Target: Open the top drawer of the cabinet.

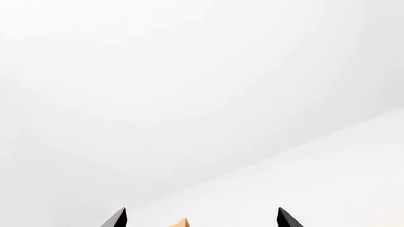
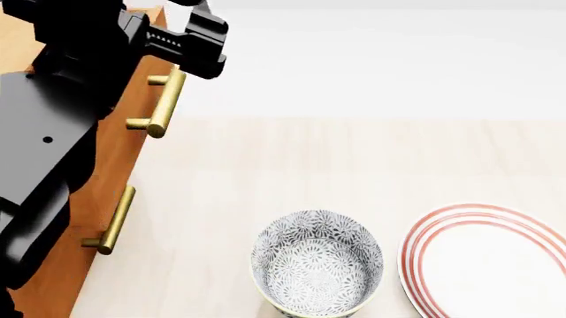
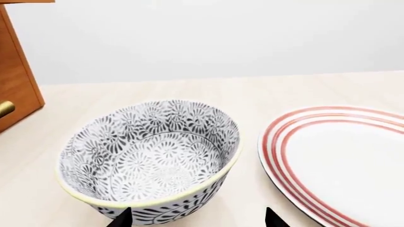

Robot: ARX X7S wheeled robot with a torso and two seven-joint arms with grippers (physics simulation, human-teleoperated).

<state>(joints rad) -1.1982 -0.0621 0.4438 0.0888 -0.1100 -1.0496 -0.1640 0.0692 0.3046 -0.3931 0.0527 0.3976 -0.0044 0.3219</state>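
The orange-brown cabinet (image 2: 66,285) stands at the left of the head view, its front facing right. The top drawer (image 2: 134,99) carries a brass bar handle (image 2: 164,99); the lower drawer's handle (image 2: 116,222) is closer to me. The top front stands out past the lower one. My left gripper (image 2: 196,50) hovers by the far end of the top handle; whether it touches the handle I cannot tell. Its wrist view shows the left gripper (image 1: 202,220) open, facing a white wall, with a sliver of wood (image 1: 181,222) between the tips. My right gripper (image 3: 197,220) is open over the bowl's near rim.
A patterned grey-and-white bowl (image 2: 317,262) (image 3: 151,151) sits on the pale wooden table (image 2: 292,165). A white plate with red rings (image 2: 484,265) (image 3: 344,161) lies right of it. My black left arm (image 2: 44,132) covers much of the cabinet's top. The cabinet corner (image 3: 16,80) shows beyond the bowl.
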